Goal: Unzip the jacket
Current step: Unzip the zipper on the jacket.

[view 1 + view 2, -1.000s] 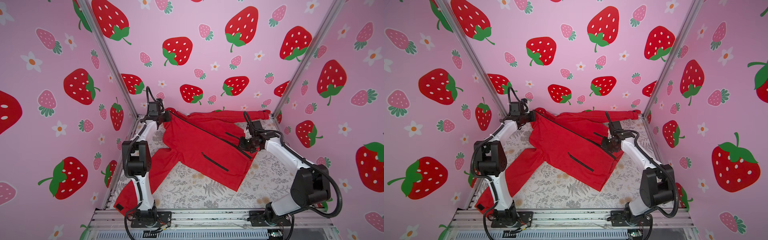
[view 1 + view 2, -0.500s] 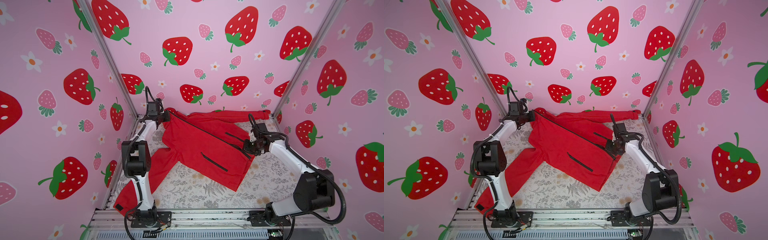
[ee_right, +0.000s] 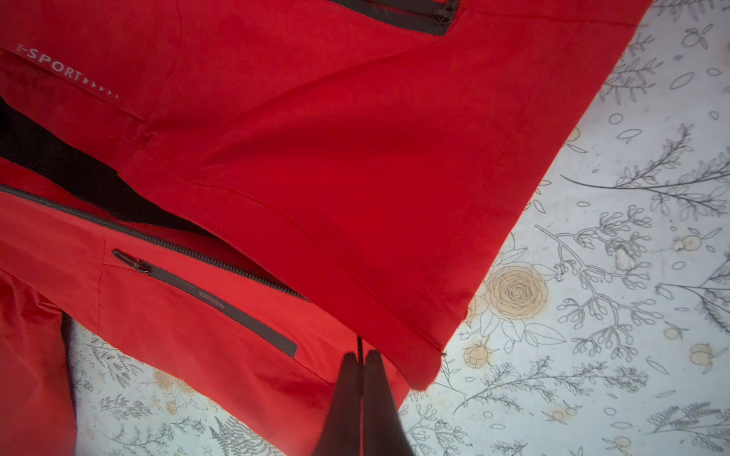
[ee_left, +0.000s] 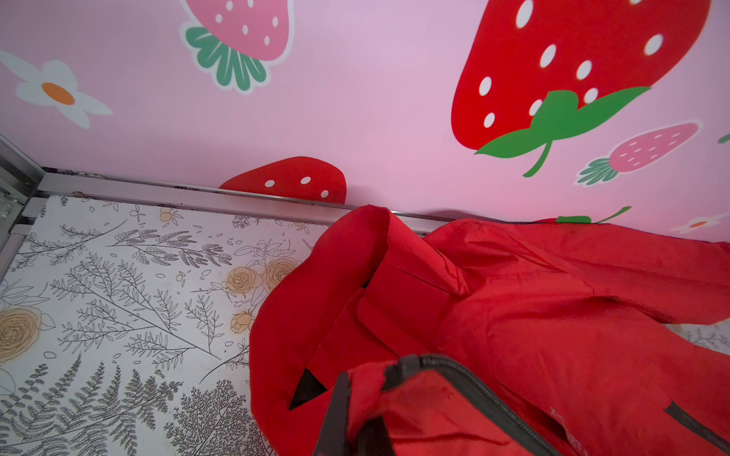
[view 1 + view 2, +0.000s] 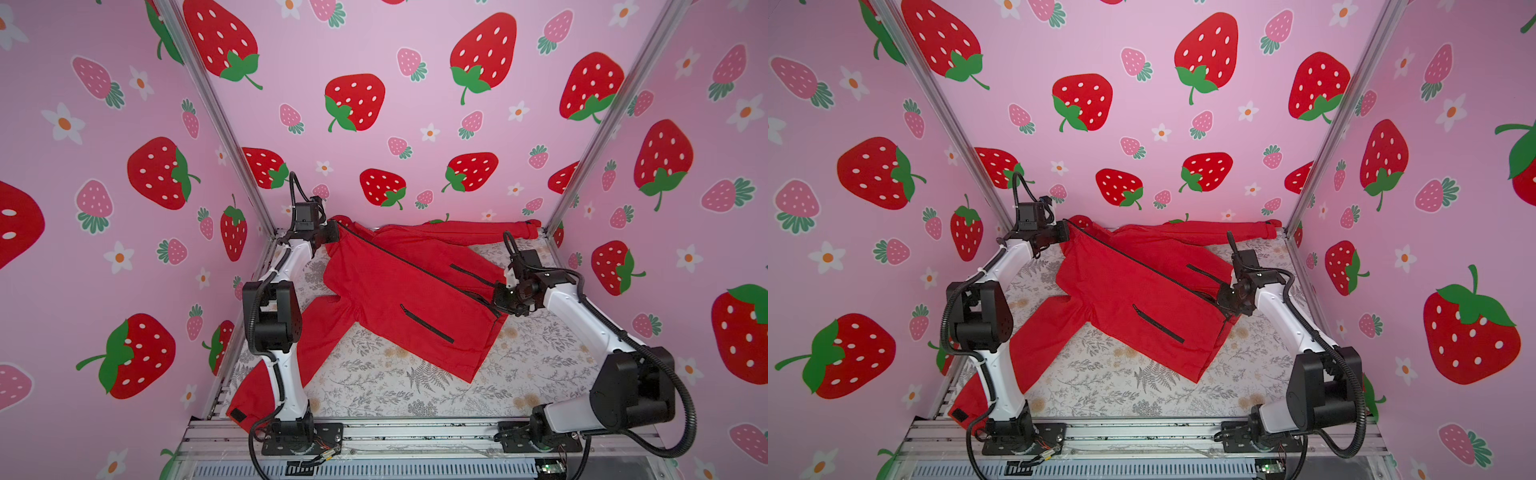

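Note:
The red jacket [image 5: 386, 291] [image 5: 1121, 291] lies spread diagonally on the floral table, collar at the back left, hem toward the front right. Its black front zipper [image 5: 415, 266] [image 3: 177, 248] runs along that diagonal. Dark lining [image 3: 59, 166] shows where the two front panels part. My left gripper [image 5: 332, 232] [image 5: 1065, 230] [image 4: 357, 395] is shut on the collar fabric at the zipper's top end. Near the hem, my right gripper [image 5: 498, 297] [image 5: 1223, 299] [image 3: 360, 357] is shut on the thin black zipper pull [image 3: 359, 343].
One sleeve [image 5: 478, 230] lies along the back wall. The other sleeve [image 5: 320, 349] runs past the left arm's base and over the front left edge. Strawberry-patterned walls close three sides. A metal rail [image 5: 415, 434] crosses the front. Bare table [image 5: 540, 357] lies beside the hem.
My right gripper has slid a little along the zipper toward the hem, and its arm has swung out to the right. The left gripper has stayed at the collar.

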Controlling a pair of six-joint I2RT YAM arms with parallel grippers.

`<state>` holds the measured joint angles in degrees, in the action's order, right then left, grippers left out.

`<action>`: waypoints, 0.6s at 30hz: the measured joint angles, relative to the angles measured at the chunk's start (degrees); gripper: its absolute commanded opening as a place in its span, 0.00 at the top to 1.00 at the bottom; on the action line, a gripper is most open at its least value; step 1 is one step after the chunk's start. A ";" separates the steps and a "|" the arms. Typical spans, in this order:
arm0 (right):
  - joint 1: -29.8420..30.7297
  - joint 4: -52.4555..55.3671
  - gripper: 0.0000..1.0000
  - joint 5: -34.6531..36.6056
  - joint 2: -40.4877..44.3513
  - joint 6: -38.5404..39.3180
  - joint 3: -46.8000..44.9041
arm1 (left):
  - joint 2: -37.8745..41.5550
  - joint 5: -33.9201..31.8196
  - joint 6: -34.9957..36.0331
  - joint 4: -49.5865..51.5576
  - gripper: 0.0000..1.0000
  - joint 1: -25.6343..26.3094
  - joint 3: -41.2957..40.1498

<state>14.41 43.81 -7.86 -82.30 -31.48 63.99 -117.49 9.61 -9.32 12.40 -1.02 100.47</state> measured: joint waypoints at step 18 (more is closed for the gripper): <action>-2.38 3.30 1.00 -0.04 1.57 1.90 -1.03 | -1.01 -0.17 0.04 1.60 1.00 -0.59 2.51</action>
<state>12.03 47.11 -7.90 -80.73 -29.58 62.96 -118.50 9.43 -9.28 14.00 -1.61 102.98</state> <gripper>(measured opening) 0.049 0.053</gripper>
